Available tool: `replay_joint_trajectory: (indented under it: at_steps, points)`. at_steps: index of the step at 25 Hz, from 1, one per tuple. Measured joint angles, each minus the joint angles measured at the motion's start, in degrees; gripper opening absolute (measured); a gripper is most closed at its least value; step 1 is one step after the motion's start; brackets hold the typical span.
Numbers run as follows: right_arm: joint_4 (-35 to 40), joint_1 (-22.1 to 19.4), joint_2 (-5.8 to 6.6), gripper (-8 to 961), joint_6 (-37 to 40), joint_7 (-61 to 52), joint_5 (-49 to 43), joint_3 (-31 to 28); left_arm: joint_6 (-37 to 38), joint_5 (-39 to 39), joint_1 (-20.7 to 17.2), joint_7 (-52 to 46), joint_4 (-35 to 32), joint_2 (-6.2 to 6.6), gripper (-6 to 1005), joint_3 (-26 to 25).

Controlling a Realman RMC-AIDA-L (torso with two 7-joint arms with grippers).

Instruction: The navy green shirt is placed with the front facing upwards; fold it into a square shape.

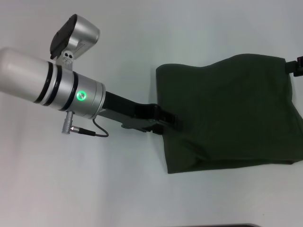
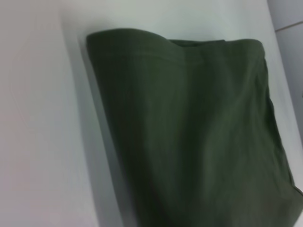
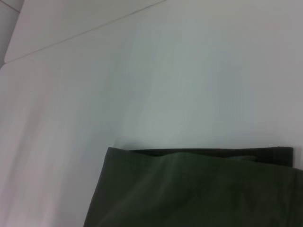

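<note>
The navy green shirt [image 1: 227, 113] lies folded into a rough rectangle on the white table [image 1: 142, 38], at the right in the head view. Plain dark olive cloth faces up; no lettering shows. My left gripper [image 1: 173, 122] reaches in from the left and is part open at the shirt's left edge, where creases gather around it. Only a black sliver of my right gripper [image 1: 298, 66] shows, at the shirt's far right corner, which is drawn out toward it. The left wrist view looks across the shirt [image 2: 189, 132]. The right wrist view shows a layered edge of the shirt [image 3: 199, 189].
The left arm's silver forearm [image 1: 52, 80] with a green light and a thin black cable [image 1: 94, 130] crosses the table's left part. Bare white tabletop surrounds the shirt. A seam line in the surface [image 3: 85, 30] runs beyond the shirt in the right wrist view.
</note>
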State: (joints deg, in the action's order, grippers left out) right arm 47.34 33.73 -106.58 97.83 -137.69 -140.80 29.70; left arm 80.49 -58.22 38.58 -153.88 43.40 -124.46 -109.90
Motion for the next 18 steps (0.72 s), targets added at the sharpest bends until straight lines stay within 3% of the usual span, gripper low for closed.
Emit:
replay_joint_trajectory:
  at_steps: [18]
  points:
    - [-0.39,0.44,0.15,417,-0.17,0.43,0.71,0.0,-8.86,0.05,2.81,-3.58,-0.9,-0.04,639,7.85]
